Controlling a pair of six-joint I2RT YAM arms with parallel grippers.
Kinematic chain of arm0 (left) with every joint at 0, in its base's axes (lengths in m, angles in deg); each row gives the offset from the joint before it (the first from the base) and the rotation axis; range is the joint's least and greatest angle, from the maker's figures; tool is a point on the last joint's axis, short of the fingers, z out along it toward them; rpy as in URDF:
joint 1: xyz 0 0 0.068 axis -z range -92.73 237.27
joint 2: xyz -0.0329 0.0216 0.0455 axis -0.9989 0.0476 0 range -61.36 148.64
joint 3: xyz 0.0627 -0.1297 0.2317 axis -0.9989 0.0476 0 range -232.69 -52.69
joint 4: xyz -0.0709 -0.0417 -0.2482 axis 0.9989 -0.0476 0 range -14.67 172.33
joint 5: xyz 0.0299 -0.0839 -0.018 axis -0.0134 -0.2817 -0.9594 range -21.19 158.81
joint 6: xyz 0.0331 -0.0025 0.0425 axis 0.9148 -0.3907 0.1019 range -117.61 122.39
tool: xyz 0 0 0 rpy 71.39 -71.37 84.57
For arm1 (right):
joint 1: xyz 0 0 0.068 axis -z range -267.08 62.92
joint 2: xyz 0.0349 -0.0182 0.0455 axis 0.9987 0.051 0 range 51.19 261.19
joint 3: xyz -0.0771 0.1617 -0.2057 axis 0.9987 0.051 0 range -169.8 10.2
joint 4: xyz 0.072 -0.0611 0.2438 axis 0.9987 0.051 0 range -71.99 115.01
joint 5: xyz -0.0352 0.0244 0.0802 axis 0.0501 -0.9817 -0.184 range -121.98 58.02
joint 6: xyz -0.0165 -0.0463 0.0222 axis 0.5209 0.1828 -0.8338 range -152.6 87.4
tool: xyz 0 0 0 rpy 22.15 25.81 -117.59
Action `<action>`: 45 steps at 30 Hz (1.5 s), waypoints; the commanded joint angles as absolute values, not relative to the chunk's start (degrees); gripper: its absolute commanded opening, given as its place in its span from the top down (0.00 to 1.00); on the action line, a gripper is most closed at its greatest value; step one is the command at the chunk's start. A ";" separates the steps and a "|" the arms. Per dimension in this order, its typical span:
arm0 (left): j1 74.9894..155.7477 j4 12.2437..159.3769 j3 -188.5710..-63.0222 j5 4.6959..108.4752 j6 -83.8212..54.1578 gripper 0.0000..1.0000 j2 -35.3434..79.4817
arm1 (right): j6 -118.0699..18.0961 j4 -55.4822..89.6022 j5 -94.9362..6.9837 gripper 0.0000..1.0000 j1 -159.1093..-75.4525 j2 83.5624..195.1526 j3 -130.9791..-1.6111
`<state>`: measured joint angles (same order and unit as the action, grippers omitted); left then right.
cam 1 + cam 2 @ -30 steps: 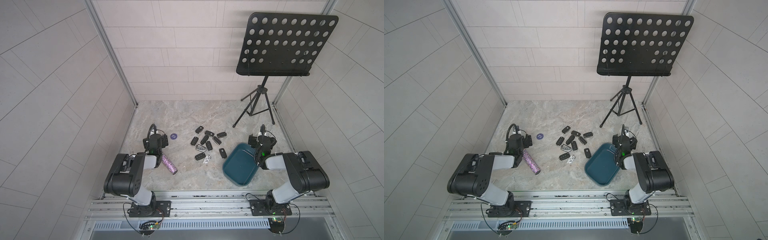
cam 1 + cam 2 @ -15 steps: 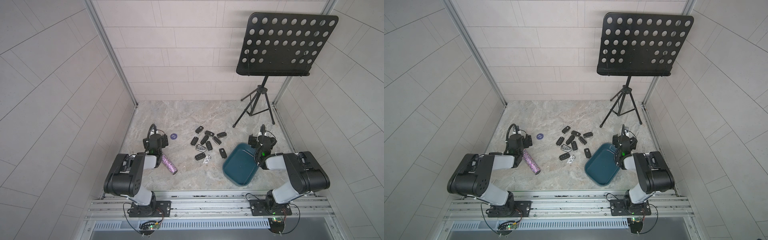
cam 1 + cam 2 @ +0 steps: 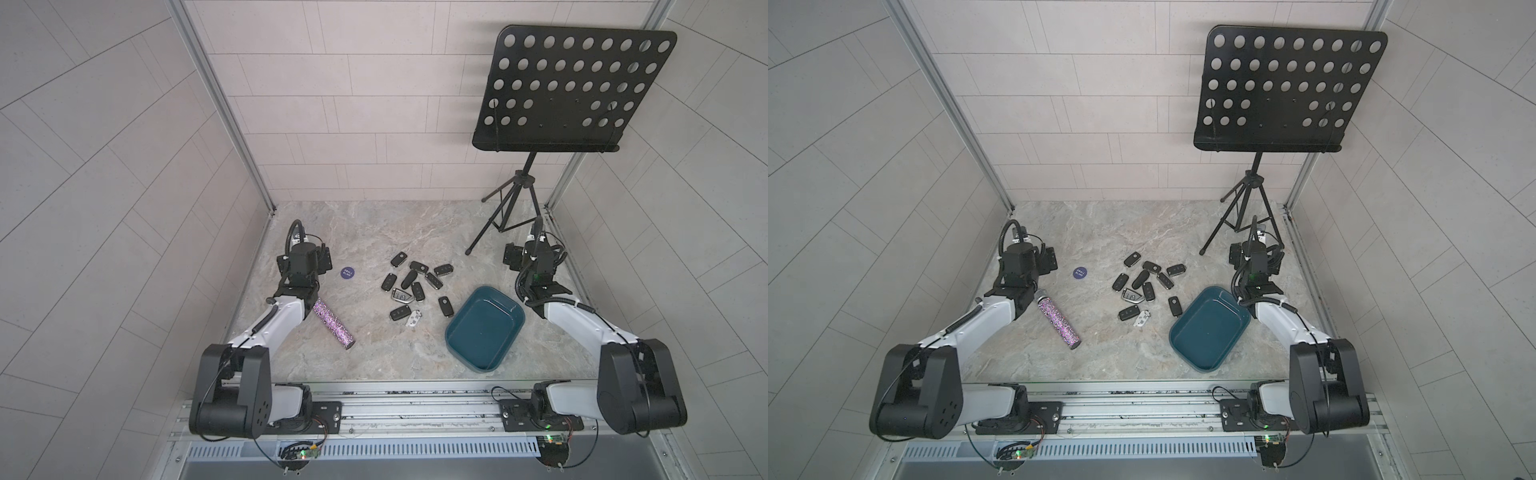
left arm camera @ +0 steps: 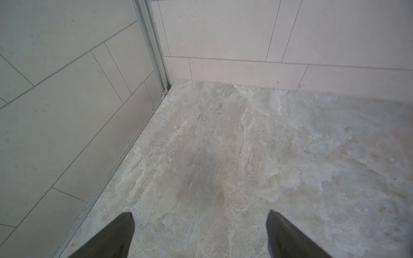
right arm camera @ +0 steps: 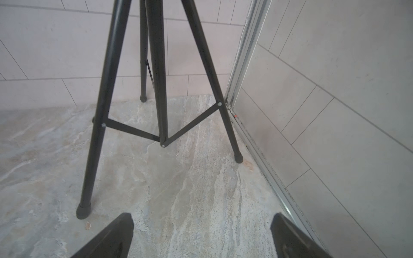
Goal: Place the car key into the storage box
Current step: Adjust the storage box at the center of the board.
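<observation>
Right now the left fingers (image 4: pixel 111 241) stand wide apart with nothing between them, low over the marbled table (image 3: pixel 374 228) and facing its far left corner. The right fingers (image 5: pixel 111 243) are spread just as wide and hold nothing, pointing at the tripod legs (image 5: pixel 96 138) of the black music stand (image 3: pixel 573 87) in the far right corner.

In both top views the storage box (image 3: pixel 484 328), a dark teal tray, sits flat on the table toward the right side, just beside the right arm's forearm and turned at an angle to the table's edges. The car keys (image 3: pixel 418 291) lie in a loose cluster on the table to the left of the box, all outside it; the nearest fob (image 3: pixel 445 306) lies just beside the box's left wall.

A glittery purple tube (image 3: pixel 333 324) lies beside the left arm, with a small round dark blue disc (image 3: pixel 347 272) near it.
</observation>
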<state>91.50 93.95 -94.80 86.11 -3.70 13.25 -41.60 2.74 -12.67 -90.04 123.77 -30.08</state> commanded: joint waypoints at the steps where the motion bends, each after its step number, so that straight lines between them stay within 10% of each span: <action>1: 92.17 81.58 -97.62 86.67 -7.40 0.00 11.10 | -47.33 14.04 -12.29 0.00 -90.15 119.61 -29.11; 22: 96.27 54.61 -107.74 63.39 -29.15 0.00 11.47 | -64.27 63.67 -32.26 0.13 -103.71 116.47 -45.00; 45: 100.45 50.52 -107.68 62.95 -29.91 0.00 13.73 | -70.93 53.45 -40.14 0.42 -107.96 133.96 -45.88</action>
